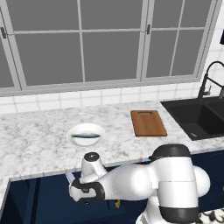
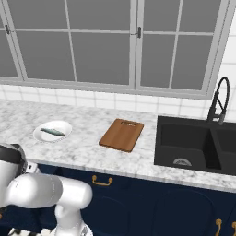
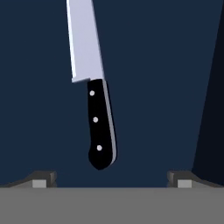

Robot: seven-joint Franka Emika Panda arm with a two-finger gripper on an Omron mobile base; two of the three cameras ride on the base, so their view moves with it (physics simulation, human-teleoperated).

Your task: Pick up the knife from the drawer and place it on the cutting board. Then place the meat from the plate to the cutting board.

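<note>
The knife (image 3: 101,127) lies flat on the dark navy floor of the drawer (image 3: 166,78), straight below my hand. Its black riveted handle points toward me and its silver blade (image 3: 85,39) runs away from me. My gripper (image 3: 111,179) hangs above the butt of the handle, open and holding nothing, with its fingertips (image 3: 43,178) wide on either side. On the counter, the white plate (image 1: 99,129) (image 2: 64,126) carries the meat (image 1: 85,135) (image 2: 52,132), a small grey-blue fish. The wooden cutting board (image 1: 148,123) (image 2: 121,134) lies bare to the plate's right.
My white arm (image 1: 131,179) bends low in front of the marble counter's edge. A black sink (image 1: 199,116) (image 2: 193,145) with a black faucet (image 1: 209,78) (image 2: 219,99) sits right of the board. Navy cabinet doors with brass handles (image 2: 102,180) run under the counter. Windows back the counter.
</note>
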